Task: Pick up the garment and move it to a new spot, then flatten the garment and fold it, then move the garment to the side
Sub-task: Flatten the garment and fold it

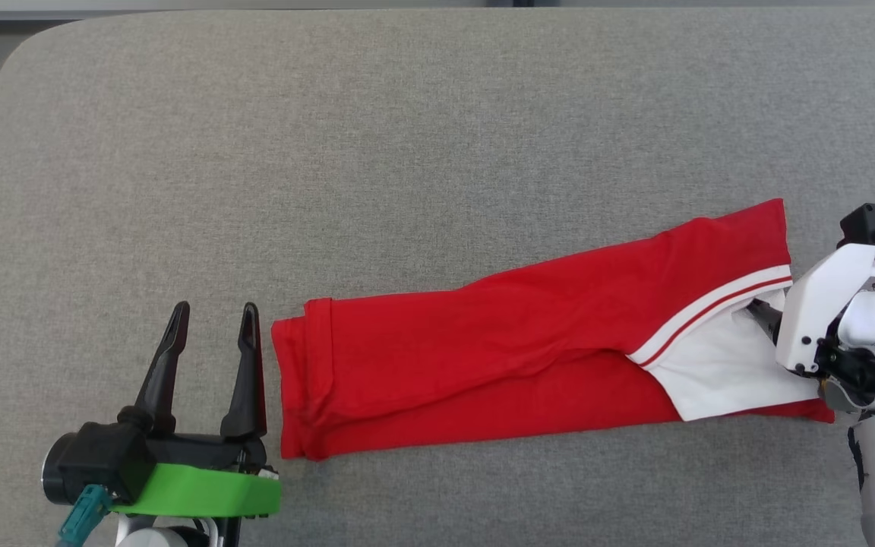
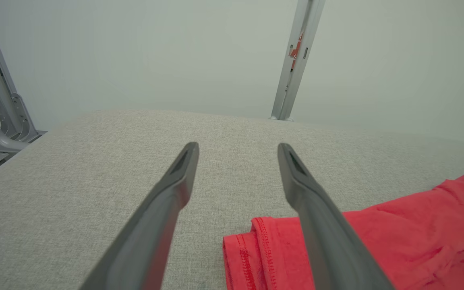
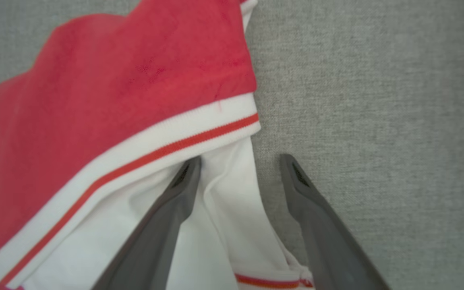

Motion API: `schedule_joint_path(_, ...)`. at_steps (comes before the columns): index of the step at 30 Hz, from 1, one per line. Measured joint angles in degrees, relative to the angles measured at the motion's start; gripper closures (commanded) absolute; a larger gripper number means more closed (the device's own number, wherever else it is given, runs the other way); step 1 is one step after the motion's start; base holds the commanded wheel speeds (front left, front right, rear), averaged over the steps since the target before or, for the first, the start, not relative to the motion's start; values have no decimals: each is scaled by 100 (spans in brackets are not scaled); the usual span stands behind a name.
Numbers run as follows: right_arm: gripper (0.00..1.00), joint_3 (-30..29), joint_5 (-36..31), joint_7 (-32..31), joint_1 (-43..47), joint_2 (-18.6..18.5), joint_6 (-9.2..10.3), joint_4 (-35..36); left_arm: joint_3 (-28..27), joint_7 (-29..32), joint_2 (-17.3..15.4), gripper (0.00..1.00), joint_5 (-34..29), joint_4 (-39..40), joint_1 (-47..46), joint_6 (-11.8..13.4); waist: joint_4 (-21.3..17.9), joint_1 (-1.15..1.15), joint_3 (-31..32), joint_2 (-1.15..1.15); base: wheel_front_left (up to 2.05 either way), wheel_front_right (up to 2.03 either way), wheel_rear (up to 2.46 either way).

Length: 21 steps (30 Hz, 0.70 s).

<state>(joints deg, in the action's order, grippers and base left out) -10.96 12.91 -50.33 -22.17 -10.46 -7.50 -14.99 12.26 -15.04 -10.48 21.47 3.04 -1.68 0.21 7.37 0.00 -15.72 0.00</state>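
Grey table (image 1: 407, 114) | one red garment (image 1: 483, 349) | left claw (image 1: 215, 310) wide, empty | right claw (image 3: 241, 159) wide, straddling garment edge

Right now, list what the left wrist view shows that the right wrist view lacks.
Left wrist view, alone of the two: the open left gripper, the stitched red hem, a metal post and a pale wall behind. Right wrist view, alone of the two: the open right gripper, a white band carrying a red stripe, and white cloth between its fingers. Shared: the red garment lying on the grey table.
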Motion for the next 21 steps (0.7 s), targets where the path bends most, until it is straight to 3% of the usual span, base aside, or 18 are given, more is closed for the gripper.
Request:
schedule_joint_path(1, 55, -53, 4, 2, -53, 45, 1, -52, -124, 0, 124, 0, -112, 5, 31, -127, 19, 0, -24, 0, 0, 0, 0)
schedule_joint_path(2, 100, -122, 23, 60, -85, 90, 1, -79, -232, 0, 243, 0, -193, 3, 64, -240, 36, 0, -41, 0, 0, 0, 0)
schedule_joint_path(7, 100, -474, 114, 578, -205, 153, -4, -151, -637, 0, 564, 0, -480, -91, 197, -559, 69, 0, -11, 0, 0, 0, 0)
schedule_joint_path(12, 100, -1014, 82, 764, -293, -291, -4, -119, -849, 0, 698, 0, -599, -172, 358, -686, 68, 0, 131, 0, 0, 0, 0)
schedule_joint_path(17, 100, -1418, 187, 619, -403, -755, -3, 250, -943, 0, 743, 0, -624, -260, 549, -731, 61, 0, 317, 0, 0, 0, 0)
schedule_joint_path(21, 100, -1181, 475, 242, -344, -992, -2, 769, -910, 0, 749, 0, -468, -314, 685, -734, 58, 0, 485, 0, 0, 0, 0)
